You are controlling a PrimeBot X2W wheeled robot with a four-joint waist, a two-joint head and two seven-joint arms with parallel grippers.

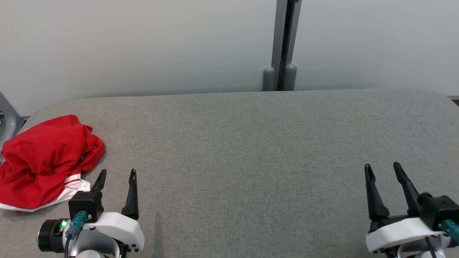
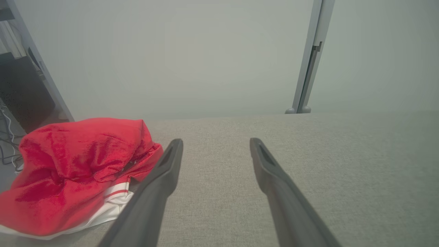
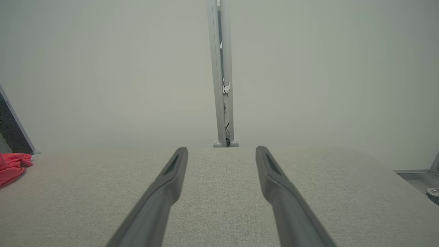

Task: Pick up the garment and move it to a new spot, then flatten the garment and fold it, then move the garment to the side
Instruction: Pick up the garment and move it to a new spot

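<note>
The garment (image 1: 43, 161) is a crumpled red heap with a white, red-striped hem, lying at the left end of the grey table (image 1: 251, 150). My left gripper (image 1: 118, 173) stands open just to its right, near the front edge, with nothing between its fingers. In the left wrist view the garment (image 2: 75, 171) bunches up left of the left gripper (image 2: 216, 142), close to the left finger. My right gripper (image 1: 383, 168) is open at the table's front right, far from the cloth. In the right wrist view the right gripper (image 3: 221, 151) points across bare table, with a corner of the garment (image 3: 12, 166) at the far left.
A pale wall runs behind the table, with a grey upright post (image 1: 283, 43) at the back middle. A grey frame (image 1: 9, 114) stands past the table's left edge. The table's rounded corners show at the back left and back right.
</note>
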